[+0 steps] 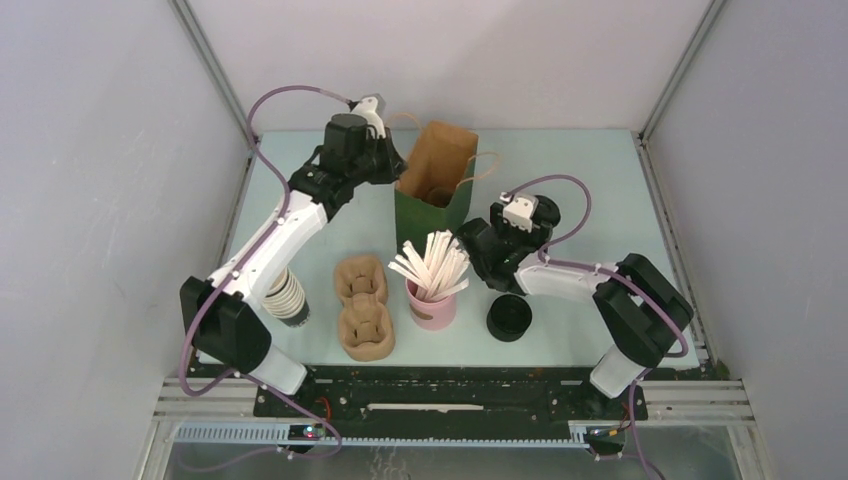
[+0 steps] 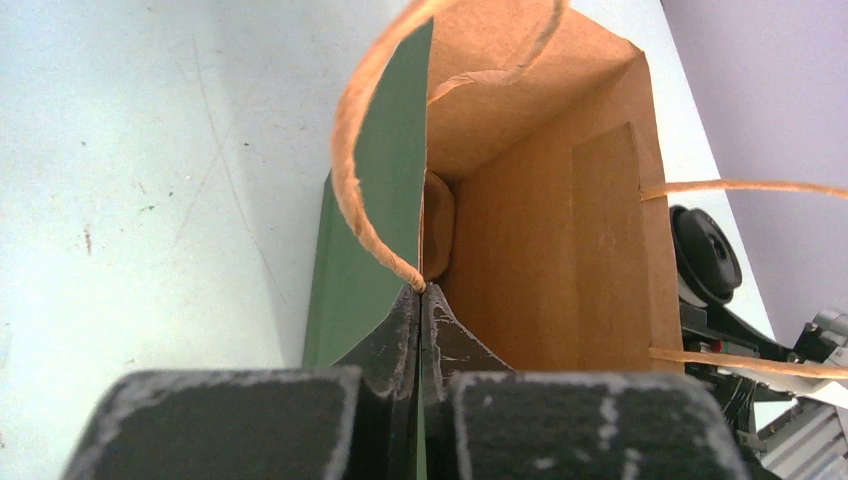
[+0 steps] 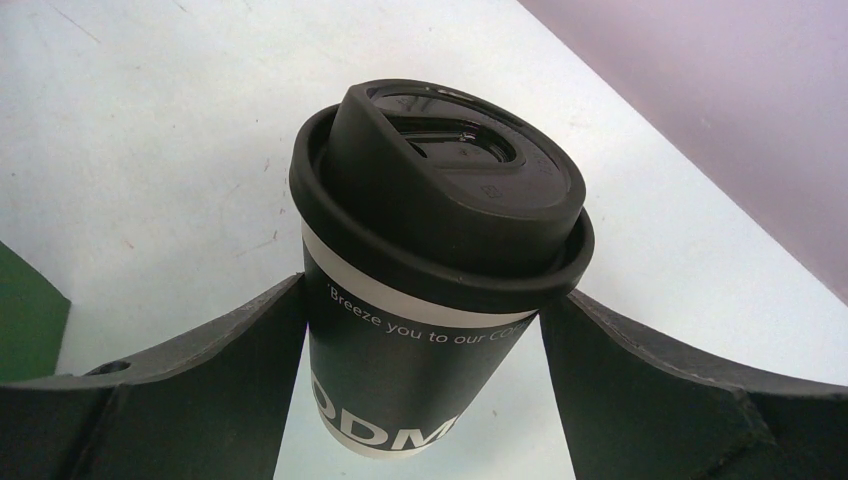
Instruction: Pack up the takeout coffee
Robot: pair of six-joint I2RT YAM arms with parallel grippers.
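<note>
The takeout coffee (image 3: 420, 340) is a black paper cup with white lettering and a black domed lid. It sits between the fingers of my right gripper (image 3: 430, 290), which press on it just under the lid rim, with the table showing below its base. In the top view the right gripper (image 1: 480, 250) hovers just right of the green paper bag (image 1: 420, 212), and the cup's lid shows just beyond it. My left gripper (image 2: 421, 295) is shut on the bag's near wall (image 2: 375, 200) beside the twine handle, at the bag's left rim (image 1: 400, 180). The bag's mouth stands open.
A pink holder of straws (image 1: 431, 305) stands in front of the bag. A squat black stack of lids (image 1: 509, 317) is to its right, brown pulp carriers (image 1: 362, 305) to its left, and a ribbed cup stack (image 1: 287, 297) by the left arm. A brown shape (image 2: 437, 225) lies inside the bag.
</note>
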